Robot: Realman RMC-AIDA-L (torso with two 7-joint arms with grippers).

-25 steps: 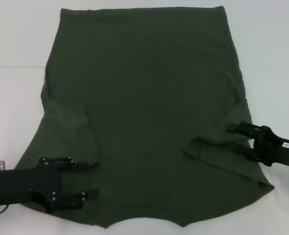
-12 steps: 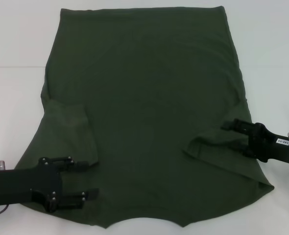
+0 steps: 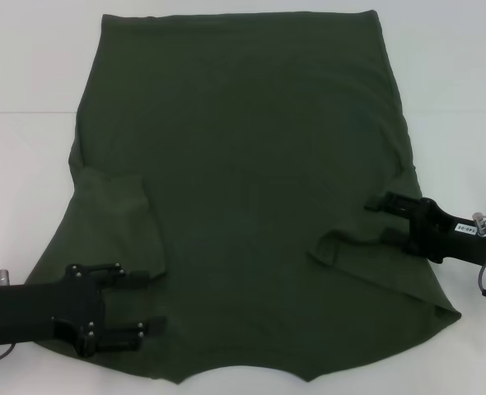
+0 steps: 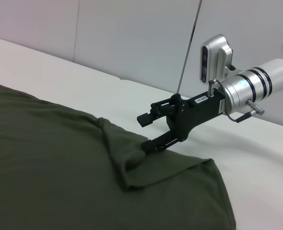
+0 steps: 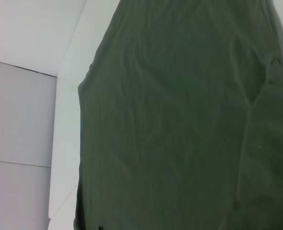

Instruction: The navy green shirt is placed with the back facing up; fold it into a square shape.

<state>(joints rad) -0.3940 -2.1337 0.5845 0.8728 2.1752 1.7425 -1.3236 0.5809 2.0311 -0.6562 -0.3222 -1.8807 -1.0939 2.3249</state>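
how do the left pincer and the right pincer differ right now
The left pincer sits over the navy green shirt at its near left corner by the folded-in sleeve; the right pincer is at the shirt's right edge, farther out. The left pincer's fingers point straight across the shirt, the right pincer's angle up and inward. Both are black and open.

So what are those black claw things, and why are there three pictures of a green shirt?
They are a robot's two hands. The top-down picture comes from a camera on its head; the other two come from cameras on its wrists. A big navy green shirt lies spread on a white table, both sleeves folded inward. The left tool sits open over the near left corner. The right tool, also open, is at the right sleeve fold. Neither holds anything yet.
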